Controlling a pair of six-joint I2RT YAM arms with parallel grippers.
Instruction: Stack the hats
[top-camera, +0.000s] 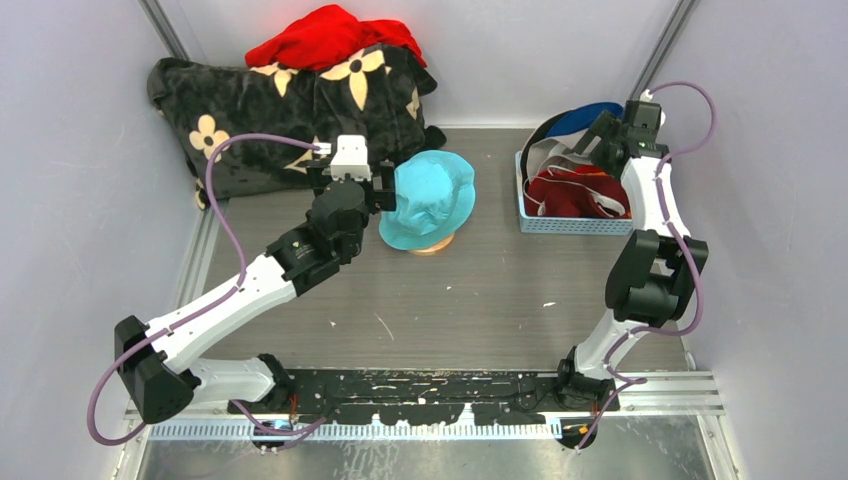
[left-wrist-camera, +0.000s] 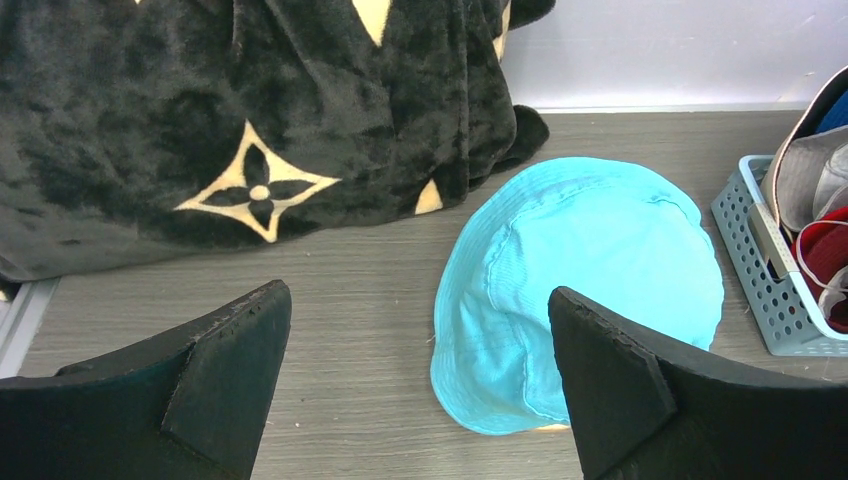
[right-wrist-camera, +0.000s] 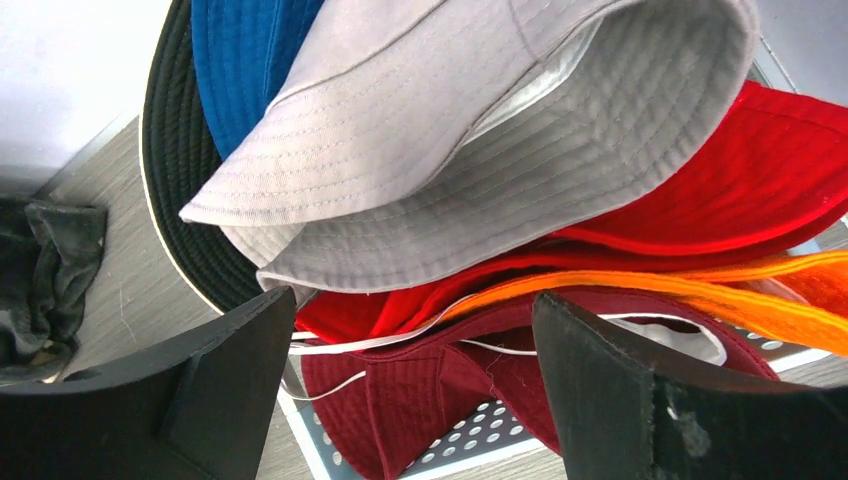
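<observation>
A teal hat (top-camera: 432, 198) lies crown up on the table over a light wooden stand whose edge peeks out below (top-camera: 433, 246). My left gripper (top-camera: 383, 188) is open and empty high above the table, short of the teal hat; the hat (left-wrist-camera: 590, 270) fills the right of the left wrist view. A perforated basket (top-camera: 570, 224) at the right holds more hats: grey (right-wrist-camera: 480, 150), royal blue (right-wrist-camera: 240, 60), red (right-wrist-camera: 760, 180), orange (right-wrist-camera: 800, 290) and maroon (right-wrist-camera: 450, 400). My right gripper (top-camera: 612, 132) is open and empty just above this pile.
A black blanket with cream flower marks (top-camera: 270, 110) lies at the back left, with a bright red cloth heap (top-camera: 330, 38) on top. Grey walls close in the table on the left, back and right. The basket stands close to the right wall.
</observation>
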